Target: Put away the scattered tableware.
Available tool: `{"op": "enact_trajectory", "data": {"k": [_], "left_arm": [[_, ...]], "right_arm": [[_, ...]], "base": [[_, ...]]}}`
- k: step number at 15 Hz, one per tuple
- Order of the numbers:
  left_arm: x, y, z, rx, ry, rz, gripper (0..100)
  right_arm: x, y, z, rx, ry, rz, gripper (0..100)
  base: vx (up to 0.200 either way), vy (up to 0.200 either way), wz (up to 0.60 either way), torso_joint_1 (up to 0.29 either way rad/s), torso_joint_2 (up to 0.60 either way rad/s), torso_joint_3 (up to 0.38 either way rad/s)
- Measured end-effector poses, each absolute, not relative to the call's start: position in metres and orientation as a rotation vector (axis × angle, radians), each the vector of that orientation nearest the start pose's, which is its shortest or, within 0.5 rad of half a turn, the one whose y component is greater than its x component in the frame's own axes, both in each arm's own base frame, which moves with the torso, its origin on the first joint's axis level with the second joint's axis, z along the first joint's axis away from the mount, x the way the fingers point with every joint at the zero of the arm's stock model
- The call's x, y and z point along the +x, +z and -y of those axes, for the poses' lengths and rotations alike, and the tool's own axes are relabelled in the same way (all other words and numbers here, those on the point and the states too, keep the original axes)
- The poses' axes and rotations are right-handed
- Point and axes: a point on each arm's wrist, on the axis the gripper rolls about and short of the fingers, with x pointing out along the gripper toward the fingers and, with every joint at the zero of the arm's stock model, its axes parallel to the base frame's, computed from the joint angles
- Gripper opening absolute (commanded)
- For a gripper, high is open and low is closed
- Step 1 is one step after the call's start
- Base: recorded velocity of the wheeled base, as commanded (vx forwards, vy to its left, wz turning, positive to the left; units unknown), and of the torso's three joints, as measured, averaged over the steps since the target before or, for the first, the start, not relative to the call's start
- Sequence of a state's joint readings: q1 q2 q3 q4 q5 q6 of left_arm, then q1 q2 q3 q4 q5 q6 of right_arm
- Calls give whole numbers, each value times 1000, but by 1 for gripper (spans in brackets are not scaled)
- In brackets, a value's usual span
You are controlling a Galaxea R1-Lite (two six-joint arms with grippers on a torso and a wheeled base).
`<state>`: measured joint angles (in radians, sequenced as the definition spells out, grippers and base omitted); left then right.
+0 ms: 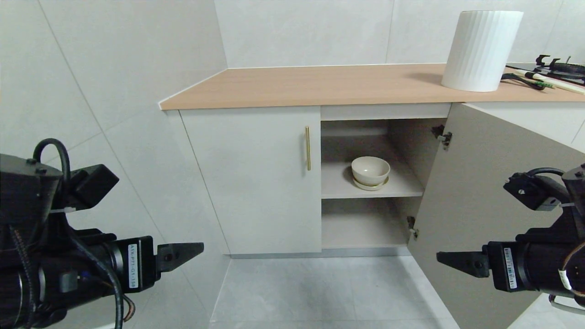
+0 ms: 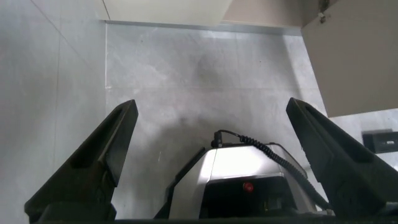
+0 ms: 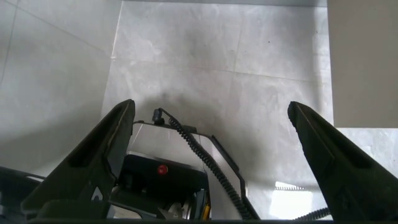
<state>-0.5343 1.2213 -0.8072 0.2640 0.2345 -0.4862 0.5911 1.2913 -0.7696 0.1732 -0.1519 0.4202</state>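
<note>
A cream bowl [image 1: 370, 170] rests on a small plate [image 1: 371, 184] on the middle shelf of the cabinet [image 1: 370, 188], whose right door [image 1: 461, 201] is swung open. My left gripper [image 1: 183, 253] hangs low at the left, far from the cabinet, and is open [image 2: 211, 155] with nothing between its fingers. My right gripper [image 1: 457, 262] hangs low at the right, in front of the open door, and is also open [image 3: 211, 155] and empty. Both point inward over the floor.
The left cabinet door [image 1: 256, 178] is closed, with a gold handle [image 1: 307, 148]. A white ribbed cylinder [image 1: 482, 49] and some utensils [image 1: 548, 75] stand on the wooden countertop [image 1: 320, 84]. A tiled wall is on the left. Grey floor tiles [image 1: 320, 292] lie in front.
</note>
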Motion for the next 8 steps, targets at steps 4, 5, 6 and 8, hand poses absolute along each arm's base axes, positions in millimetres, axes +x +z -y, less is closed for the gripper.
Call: {"op": "enact_trajectory", "data": {"k": [4,5,6,8], "left_arm": [[146,217,80,-199,-130,-679,100],[146,217,80,-198,-130,-678,100],[146,217,80,-197,-129,-678,100],[146,217,81,-195,-130,-678,100]], "right_arm": [[155,201,-100,139,265,-723,100],[155,201,-100,140,265,-722,100],[154,201,-99,139,264,-722,100],[154,200,-99,137,264,-725,100]], "base": [[0,0,0,0,0,0],[0,0,0,0,0,0],[0,-200,0,2,2,7],[0,-200,0,-5,2,0]]}}
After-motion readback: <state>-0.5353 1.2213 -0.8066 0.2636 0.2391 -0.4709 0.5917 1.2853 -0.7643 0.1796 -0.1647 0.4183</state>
